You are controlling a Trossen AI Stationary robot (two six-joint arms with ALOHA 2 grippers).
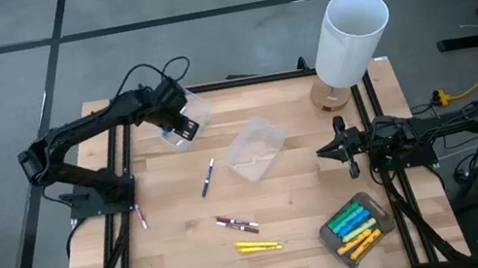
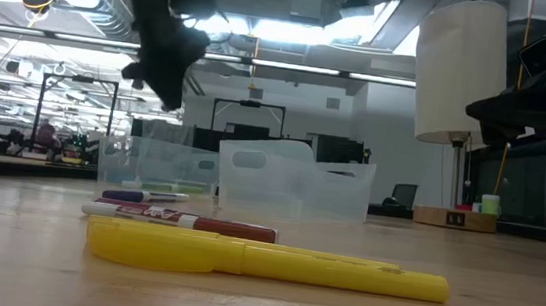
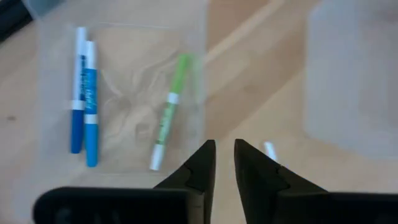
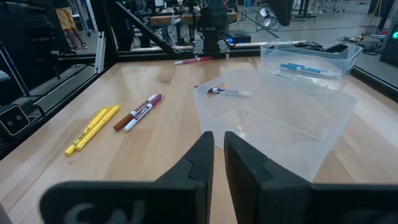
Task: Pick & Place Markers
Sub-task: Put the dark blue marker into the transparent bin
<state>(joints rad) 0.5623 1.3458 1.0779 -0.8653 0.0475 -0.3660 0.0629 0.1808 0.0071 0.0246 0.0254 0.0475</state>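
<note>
Fingers of the left gripper [image 3: 225,163] stand nearly closed with nothing between them, hovering above the far-left clear tub [image 1: 188,115], which holds two blue markers [image 3: 84,99] and a green marker [image 3: 169,112]. Right gripper [image 4: 219,152] fingers are closed and empty, waiting at the desk's [image 1: 183,262] right edge. Loose markers lie mid-desk: one blue-capped [image 1: 207,176], a maroon pair [image 1: 236,222], a yellow pair [image 1: 258,246]. For the next pick, open wide, align across the barrel, descend centred, then close
</note>
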